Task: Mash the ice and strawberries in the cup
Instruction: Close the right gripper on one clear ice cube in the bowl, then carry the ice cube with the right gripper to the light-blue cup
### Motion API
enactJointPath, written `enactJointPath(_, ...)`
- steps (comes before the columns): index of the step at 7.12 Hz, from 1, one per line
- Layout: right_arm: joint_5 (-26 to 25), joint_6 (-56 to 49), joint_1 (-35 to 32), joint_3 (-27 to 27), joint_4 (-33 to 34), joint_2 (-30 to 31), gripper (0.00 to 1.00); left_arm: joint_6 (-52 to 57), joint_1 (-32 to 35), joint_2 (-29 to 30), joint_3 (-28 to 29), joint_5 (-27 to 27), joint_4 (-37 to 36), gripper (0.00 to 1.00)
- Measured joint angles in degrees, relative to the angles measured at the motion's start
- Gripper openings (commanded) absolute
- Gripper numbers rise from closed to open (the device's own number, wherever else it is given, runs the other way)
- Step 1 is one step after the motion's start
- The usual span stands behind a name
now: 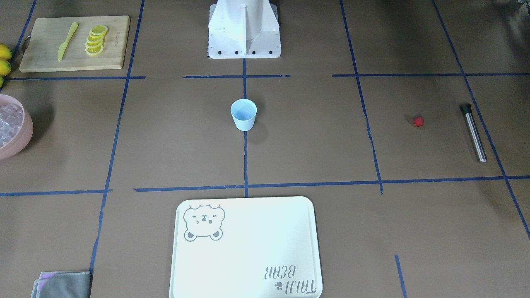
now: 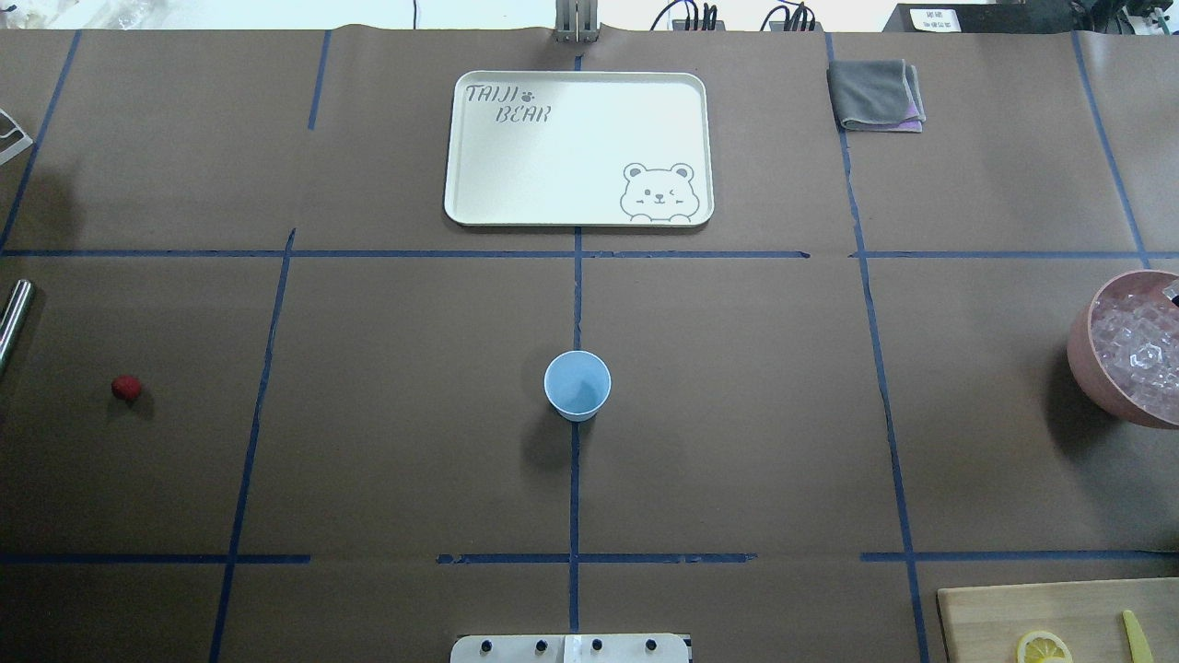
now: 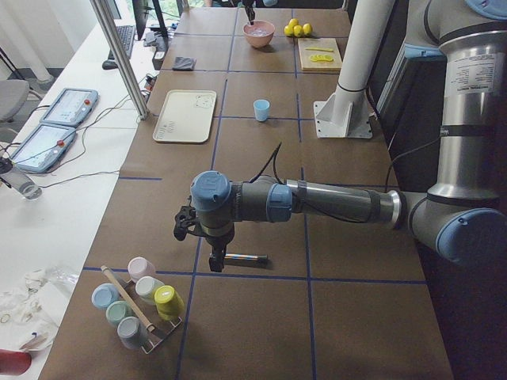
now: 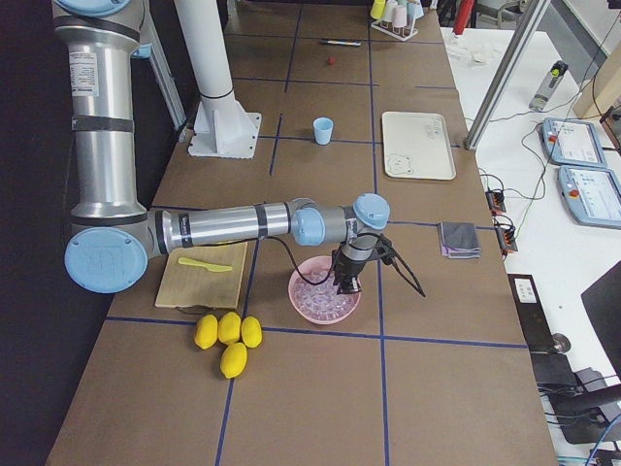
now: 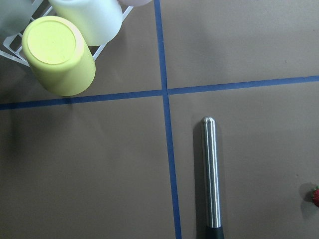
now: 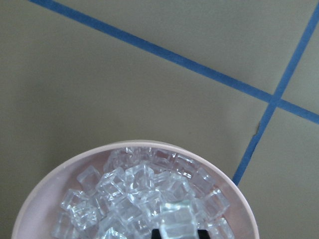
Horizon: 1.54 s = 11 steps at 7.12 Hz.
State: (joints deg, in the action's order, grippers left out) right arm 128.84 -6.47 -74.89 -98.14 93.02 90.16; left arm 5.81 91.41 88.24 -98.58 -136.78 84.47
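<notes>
At table centre, on a blue tape line (image 2: 577,276): cup (image 1: 244,116), small, light blue, tapered, no handle, upright, nothing seen inside, open surface on every side. Toward the operators' edge, well apart from the cup: pale tray (image 1: 248,248) with a bear drawing. Well off on the robot's left side: strawberry (image 1: 418,121), small, round, red, alone on the paper. Near it, not touching: steel muddler (image 1: 473,132) with a black end, lying flat. High over the muddler: left gripper (image 3: 215,260), pointing down, near a rack of upturned cups (image 3: 146,289) at the table's end. Cannot tell whether clenched or released. At the table's right end: pink bowl (image 2: 1079,354) heaped with ice (image 6: 144,189), clear glassy cubes. Low over the bowl: right gripper (image 4: 344,284), only dark slivers of it at the wrist view's lower edge, one cube between them. Gripping that cube. Beside the bowl, nearer the robot: wooden cutting board (image 1: 49,37) carrying lemon slices (image 1: 96,40) and a yellow knife (image 1: 67,40), with whole lemons (image 4: 228,335) at the board's outer end. Apart from the tray, toward the right: folded grey cloth (image 1: 62,284). Underfoot throughout: brown paper (image 2: 414,414) gridded with tape, white arm pedestal (image 1: 244,33) at the robot's edge. Beyond the operators' edge: white bench with teach pendants (image 4: 577,141).
</notes>
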Motion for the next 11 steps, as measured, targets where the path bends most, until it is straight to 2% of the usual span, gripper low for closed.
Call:
enactJointPath(4,1.8,3.4,-2.1,-9.1,6.1,-2.6,0.01,0.0,0.1,0.0,-0.1,-0.1,0.0,1.00)
enactJointPath(6,5.2,16.1,0.4,-11.5,6.0,-7.2,0.02,0.0,0.1,0.0,0.0,-0.1,0.0,1.00)
enactJointPath(9,4.8,44.7,12.7,-15.1,5.9,-18.0,0.02,0.0,0.0,0.0,0.4,-0.1,0.0,1.00)
enactJointPath(10,2.3,54.4,18.5,-15.4,5.9,-22.6,0.02,0.0,0.0,0.0,0.7,-0.1,0.0,1.00)
enactJointPath(11,-2.3,62.4,25.0,-15.4,6.0,-27.0,0.01,-0.1,0.0,0.0,0.9,-0.1,0.0,1.00)
